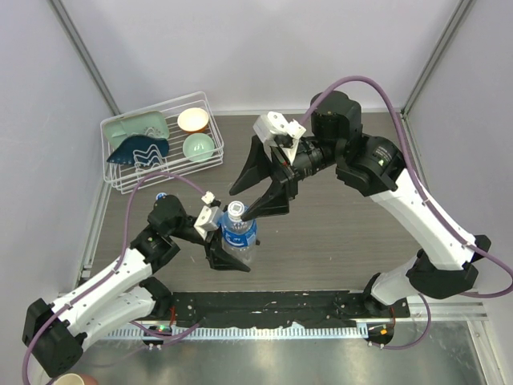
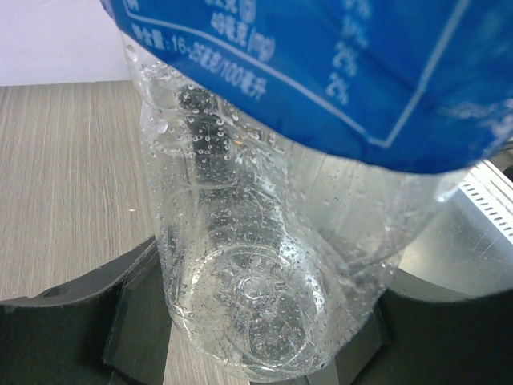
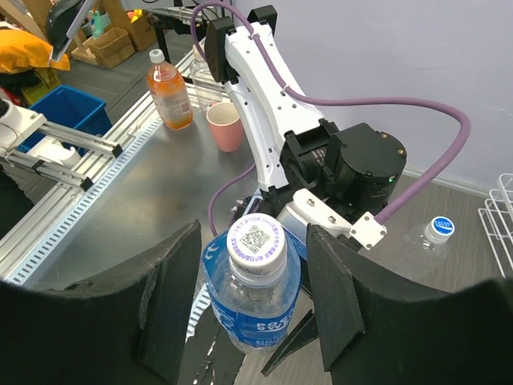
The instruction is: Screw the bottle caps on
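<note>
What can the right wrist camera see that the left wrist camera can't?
Only the right wrist view shows the white cap on top of the blue-labelled bottle, with the right gripper open around it, not touching. It also shows a second bottle on the table, an orange drink bottle and a pink cup. Only the left wrist view shows the bottle's clear, droplet-covered bottom, held in the left gripper. Both show the same blue-labelled bottle.

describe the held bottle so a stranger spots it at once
Above the brown wooden table, look in front of the white wire rack, near the middle. The clear plastic bottle with a blue label sits in the left black hand. Only its white cap bears a square printed code.
</note>
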